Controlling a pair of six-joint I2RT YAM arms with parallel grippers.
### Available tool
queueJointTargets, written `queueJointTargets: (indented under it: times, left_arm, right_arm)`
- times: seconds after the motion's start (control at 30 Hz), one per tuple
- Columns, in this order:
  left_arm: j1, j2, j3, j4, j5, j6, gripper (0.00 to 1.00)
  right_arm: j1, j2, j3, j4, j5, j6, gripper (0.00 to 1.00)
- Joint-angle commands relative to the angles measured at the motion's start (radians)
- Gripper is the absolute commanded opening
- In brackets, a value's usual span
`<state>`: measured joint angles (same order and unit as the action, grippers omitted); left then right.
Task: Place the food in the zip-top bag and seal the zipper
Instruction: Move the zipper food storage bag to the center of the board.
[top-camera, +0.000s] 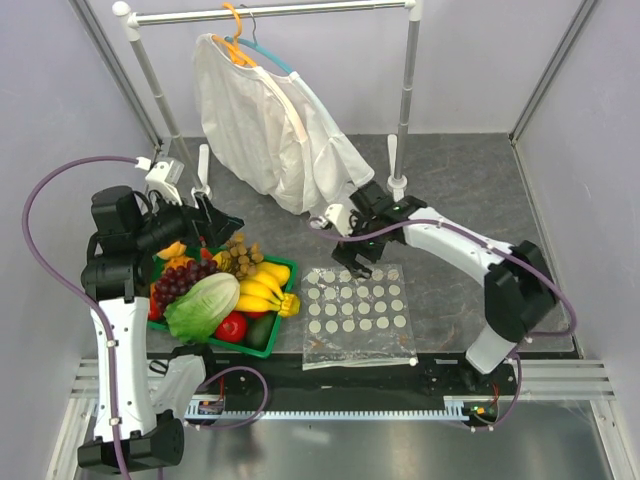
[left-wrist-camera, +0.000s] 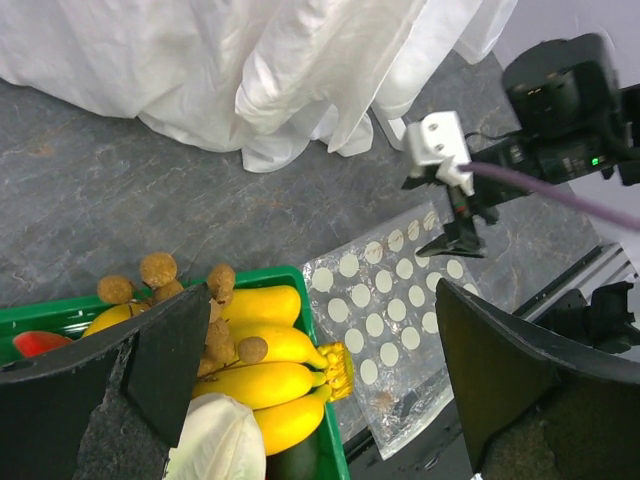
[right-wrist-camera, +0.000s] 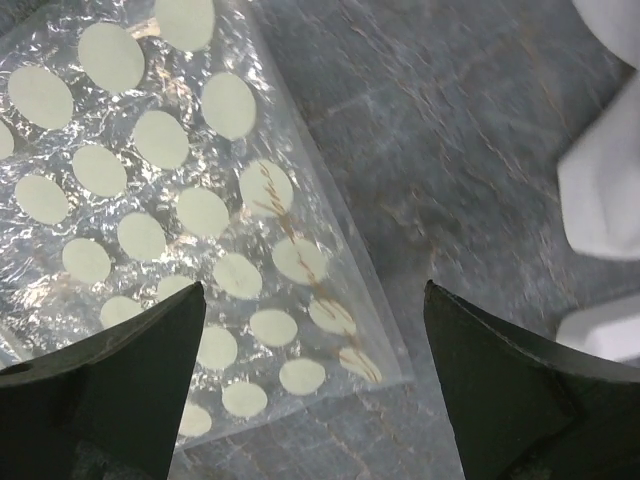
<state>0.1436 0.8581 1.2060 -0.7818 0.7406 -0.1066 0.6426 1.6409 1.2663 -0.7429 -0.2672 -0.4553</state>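
Left arm: the left gripper (top-camera: 208, 220) hangs over the far end of the green basket (top-camera: 238, 350). Its jaws are spread wide and hold nothing. In the left wrist view the tan-brown berry bunch (left-wrist-camera: 160, 270) shows just beyond the left finger (left-wrist-camera: 165, 365).

Green basket: it stands on the table (top-camera: 460, 180) at the left and is full.
- The dark purple grape bunch (top-camera: 185, 280) lies in its left part, touching the lettuce head (top-camera: 203, 305).
- The tan-brown berry bunch lies at the far end, against the yellow banana bunch (top-camera: 262, 285).
- The bananas fill the right side, with their stem end at the basket's right wall.
- All the food seen lies in the basket; none is in the bag.

Zip-top bag: the zip-top bag (top-camera: 355, 315) lies flat on the table just right of the basket. It is clear, with rows of white dots. Nothing shows inside it. I cannot tell whether the zipper is open or closed.

Right arm: the right gripper (top-camera: 355, 262) hangs over the bag's far edge. In the right wrist view its fingers (right-wrist-camera: 110, 380) stand far apart, one to each side of a bag corner, gripping nothing. They do not touch the plastic.

Behind: the white garment (top-camera: 265, 130) hangs from a hanger on the rack (top-camera: 270, 12). Its hem reaches the table just beyond the right gripper.
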Motion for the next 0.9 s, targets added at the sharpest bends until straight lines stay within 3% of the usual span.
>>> queueJointTargets:
  times: [0.0, 0.17, 0.27, 0.37, 0.4, 0.47, 0.5, 0.53, 0.87]
  left_arm:
    - [0.002, -0.008, -0.023, 0.046, 0.042, 0.036, 1.00]
    - [0.004, -0.011, -0.045, 0.053, 0.062, 0.038, 1.00]
    - [0.002, -0.017, -0.057, 0.062, 0.065, 0.042, 0.99]
    - [0.002, -0.024, -0.072, 0.072, 0.066, 0.047, 0.99]
    - [0.002, -0.028, -0.078, 0.075, 0.066, 0.047, 0.99]
    - [0.002, -0.036, -0.092, 0.082, 0.066, 0.048, 0.99]
    - [0.002, -0.039, -0.098, 0.088, 0.068, 0.047, 0.99]
    - [0.002, -0.041, -0.108, 0.092, 0.068, 0.047, 0.99]
    - [0.004, -0.059, -0.152, 0.144, 0.023, -0.013, 0.98]
  right_arm:
    - [0.078, 0.106, 0.091, 0.056, 0.083, -0.049, 0.95]
    - [0.126, 0.250, 0.168, 0.051, 0.092, -0.062, 0.90]
    - [0.138, 0.289, 0.160, 0.056, 0.089, -0.072, 0.82]
    - [0.138, 0.292, 0.139, 0.053, 0.095, -0.068, 0.59]
    - [0.138, 0.283, 0.131, 0.047, 0.098, -0.066, 0.44]
    - [0.134, 0.242, 0.099, 0.040, 0.102, -0.051, 0.28]
    - [0.128, 0.223, 0.088, 0.042, 0.103, -0.037, 0.07]
    - [0.120, 0.189, 0.068, 0.042, 0.108, 0.004, 0.00]
    - [-0.185, -0.029, -0.082, 0.149, 0.123, 0.406, 0.00]
